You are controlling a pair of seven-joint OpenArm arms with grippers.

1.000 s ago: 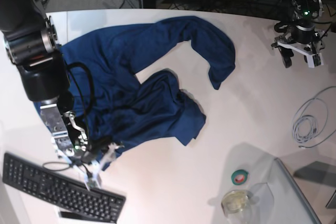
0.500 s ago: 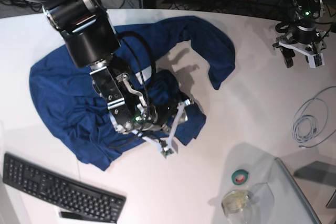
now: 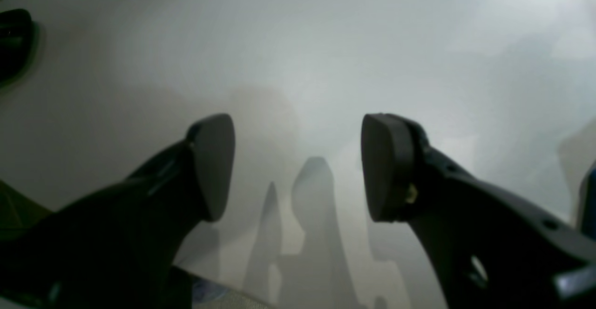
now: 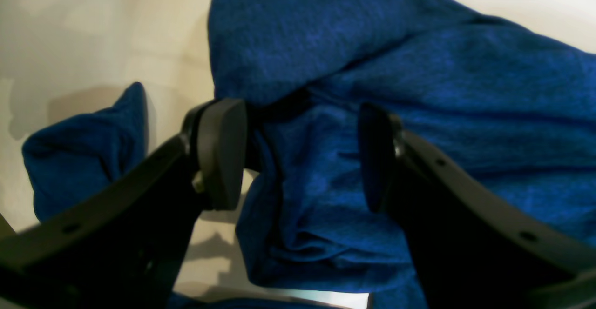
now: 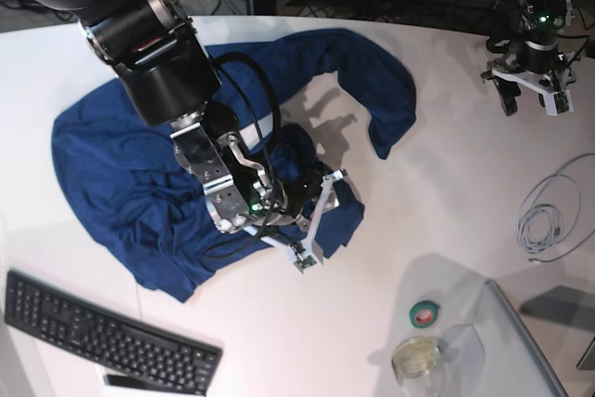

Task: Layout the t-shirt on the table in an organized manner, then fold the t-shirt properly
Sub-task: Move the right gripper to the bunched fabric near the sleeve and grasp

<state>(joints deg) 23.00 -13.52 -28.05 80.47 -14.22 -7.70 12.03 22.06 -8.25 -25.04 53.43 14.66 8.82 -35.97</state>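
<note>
The blue t-shirt lies bunched up on the white tabletop, on the left and middle part in the base view. One long part of it bends up and around near the top, and its end hangs down toward the middle. The right arm comes in from the top left of that view and reaches down across the shirt. Its wrist bends so the right end effector points at the lower edge of the crumpled cloth in the middle. Its two fingers stand apart. In the right wrist view, a fold of blue cloth sits between them and behind them, but they are not pinching it. A bit of bare tabletop shows by the left finger. The left arm is far away, at the top right of the base view, well apart from the shirt. The left end effector hangs low over bare tabletop with its fingers apart and nothing between them. A coiled cable lies on the right. A keyboard is at the bottom left. A roll of tape and a small clear cup sit near the bottom.
</note>
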